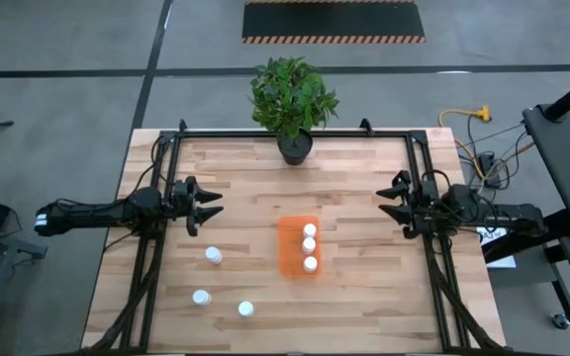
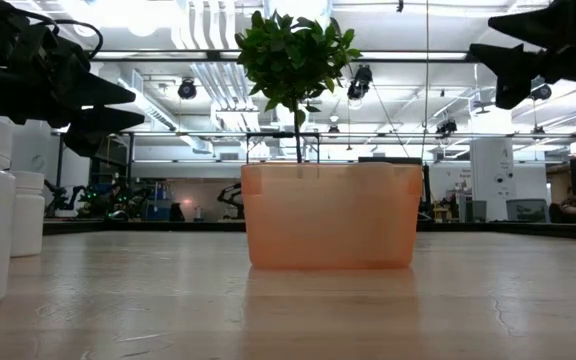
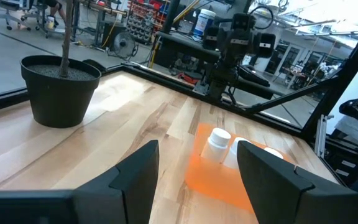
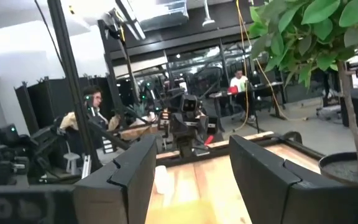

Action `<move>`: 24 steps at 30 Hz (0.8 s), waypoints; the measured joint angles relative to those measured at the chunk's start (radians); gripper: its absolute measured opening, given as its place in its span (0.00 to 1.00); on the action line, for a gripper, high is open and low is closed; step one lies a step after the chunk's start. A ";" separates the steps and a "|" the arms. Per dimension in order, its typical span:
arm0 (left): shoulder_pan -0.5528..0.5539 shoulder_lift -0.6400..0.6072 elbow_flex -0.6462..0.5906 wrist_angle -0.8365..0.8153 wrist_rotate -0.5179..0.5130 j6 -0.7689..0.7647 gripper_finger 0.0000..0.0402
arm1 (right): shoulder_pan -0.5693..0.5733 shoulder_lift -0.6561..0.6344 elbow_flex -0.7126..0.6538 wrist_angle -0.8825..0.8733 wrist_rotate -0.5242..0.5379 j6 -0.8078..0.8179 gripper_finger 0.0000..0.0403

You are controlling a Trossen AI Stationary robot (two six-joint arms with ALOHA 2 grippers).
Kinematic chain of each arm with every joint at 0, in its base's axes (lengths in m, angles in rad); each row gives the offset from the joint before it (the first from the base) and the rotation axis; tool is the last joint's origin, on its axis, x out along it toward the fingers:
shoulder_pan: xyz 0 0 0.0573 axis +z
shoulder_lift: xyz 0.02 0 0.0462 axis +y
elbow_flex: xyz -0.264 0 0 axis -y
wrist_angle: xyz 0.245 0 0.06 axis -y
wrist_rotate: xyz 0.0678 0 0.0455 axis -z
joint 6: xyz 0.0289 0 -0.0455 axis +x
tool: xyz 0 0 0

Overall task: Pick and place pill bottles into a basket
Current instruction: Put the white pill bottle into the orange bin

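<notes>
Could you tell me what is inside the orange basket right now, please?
The basket holds three pill bottles in a row along its right side. The left half looks bare from above; the low view's wall hides the contents.

Grey concrete floor [image 1: 57,40]; hazard-striped black mat [image 1: 332,20]; bright ceiling lights [image 2: 178,15]; seated people [image 4: 95,115] behind.

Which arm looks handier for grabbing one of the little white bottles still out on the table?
Probably the left. Its tool hangs open close to the nearest loose bottle; the other two also stand on its side. The right tool waits across the orange basket.
</notes>
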 joint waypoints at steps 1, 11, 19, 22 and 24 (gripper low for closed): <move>0.000 0.000 0.000 0.000 0.000 0.000 0.50 | 0.000 0.000 -0.007 0.003 0.000 -0.003 0.48; 0.000 0.000 0.000 0.000 0.000 0.000 0.50 | 0.000 0.002 -0.012 -0.108 0.000 -0.040 0.48; 0.000 0.000 0.000 0.000 0.000 0.000 0.50 | 0.000 0.016 -0.012 -0.235 -0.009 -0.014 0.48; 0.000 0.000 0.000 0.000 0.000 0.000 0.50 | 0.000 0.024 -0.012 -0.235 -0.009 -0.016 0.48; 0.000 0.000 0.000 0.000 0.000 0.000 0.50 | 0.000 0.028 -0.012 -0.235 -0.007 -0.017 0.48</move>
